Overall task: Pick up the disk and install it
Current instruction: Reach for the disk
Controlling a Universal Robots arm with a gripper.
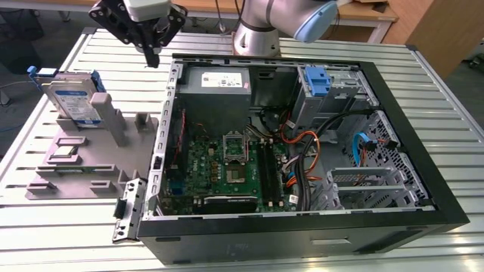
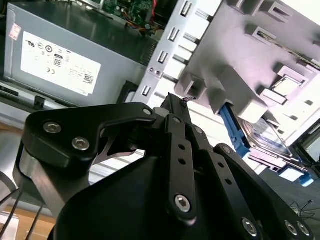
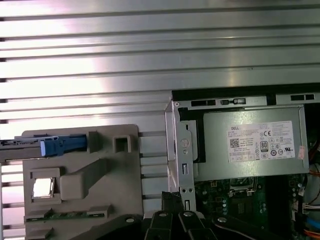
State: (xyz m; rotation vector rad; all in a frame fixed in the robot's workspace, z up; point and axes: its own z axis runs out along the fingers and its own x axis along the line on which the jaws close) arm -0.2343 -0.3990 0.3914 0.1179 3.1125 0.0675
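Note:
The disk (image 1: 72,101), a silver drive with a white-and-blue label and blue rails, stands on edge in the grey fixture (image 1: 90,164) at the exterior view's left. Its blue rail (image 3: 65,145) shows edge-on in the first wrist view. In the second wrist view the disk (image 2: 267,145) sits behind the fixture's posts. My gripper (image 1: 153,58) hangs above the table between the fixture and the open computer case (image 1: 302,226), a little behind the disk and apart from it. Its fingers (image 2: 175,107) are shut together with nothing between them.
The case lies open, with the motherboard (image 1: 226,170) and cables inside. A grey power supply (image 1: 219,82) sits at its far left corner. A bare blue bracket (image 1: 318,82) is in the far bay, and a metal drive cage (image 1: 363,184) stands near the front right. The slatted table (image 1: 60,238) surrounds everything.

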